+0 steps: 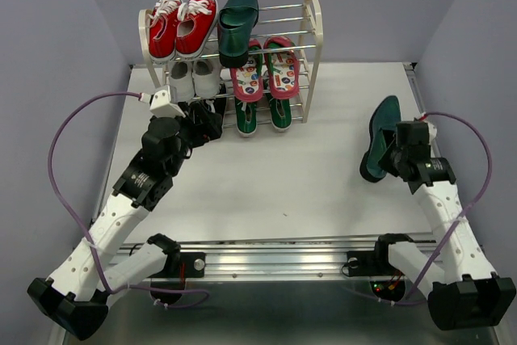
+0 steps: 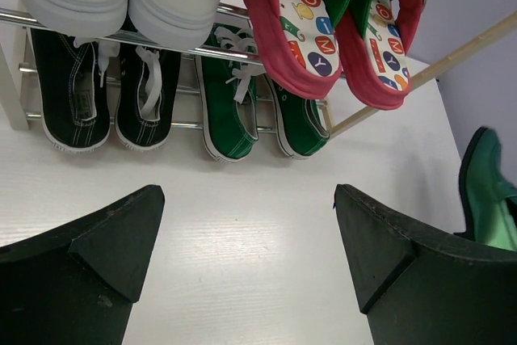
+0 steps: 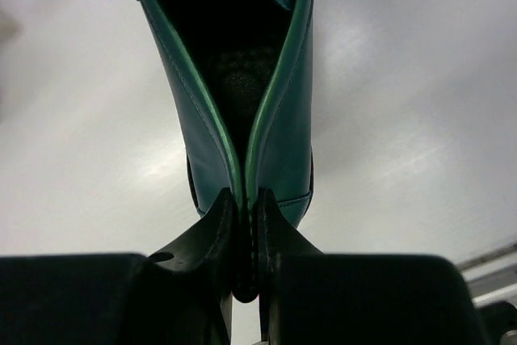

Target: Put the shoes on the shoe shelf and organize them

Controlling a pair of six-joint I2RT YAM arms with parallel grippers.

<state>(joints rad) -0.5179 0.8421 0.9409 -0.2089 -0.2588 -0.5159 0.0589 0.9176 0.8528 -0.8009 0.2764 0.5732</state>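
Note:
The shoe shelf (image 1: pixel 313 38) stands at the back. One dark-green heel (image 1: pixel 237 18) rests on its top tier. The red-strapped flip-flops (image 1: pixel 264 70) lie on the middle tier, the green sneakers (image 1: pixel 262 117) at the bottom; both also show in the left wrist view, flip-flops (image 2: pixel 323 30) and green sneakers (image 2: pixel 230 111). My right gripper (image 1: pixel 389 151) is shut on the back rim of the second dark-green heel (image 3: pixel 234 78), held above the table at the right. My left gripper (image 2: pixel 246 224) is open and empty over the table in front of the shelf.
Red sneakers (image 1: pixel 182 22) sit on the top tier left, white sneakers (image 1: pixel 192 78) below them, black sneakers (image 2: pixel 105 94) at the bottom left. The top tier has free rods right of the heel. Purple cables loop beside both arms.

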